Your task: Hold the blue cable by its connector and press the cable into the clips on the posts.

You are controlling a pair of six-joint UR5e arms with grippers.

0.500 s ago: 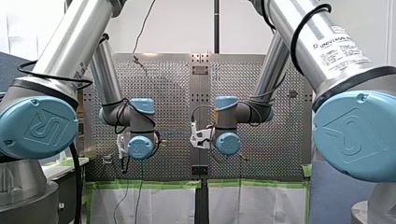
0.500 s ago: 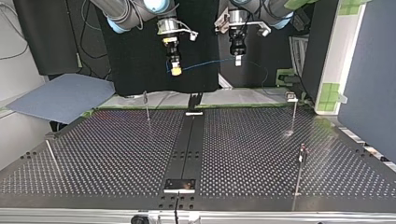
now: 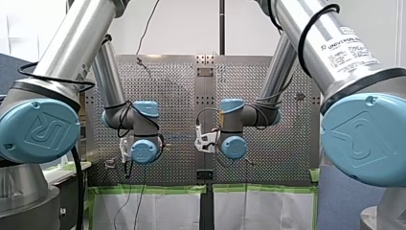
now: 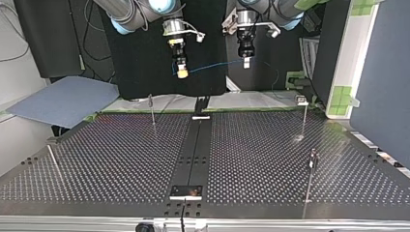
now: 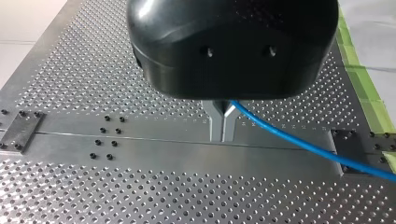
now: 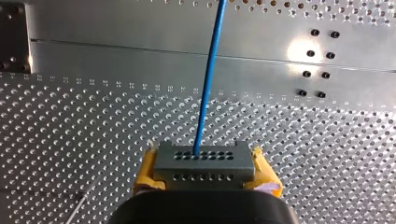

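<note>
Perforated metal counter (image 4: 121,159) spreads beneath both arms, with thin posts (image 4: 153,110) standing well apart toward its edges. My right gripper (image 6: 204,169) has its yellow-padded fingers (image 6: 148,173) closed on the grey connector (image 6: 204,156). The blue cable (image 6: 208,84) leaves the connector's face and runs through the air above the counter's middle strip to my left gripper (image 5: 223,127). There the narrow metal fingers (image 5: 216,122) pinch it. The cable touches no post.
</note>
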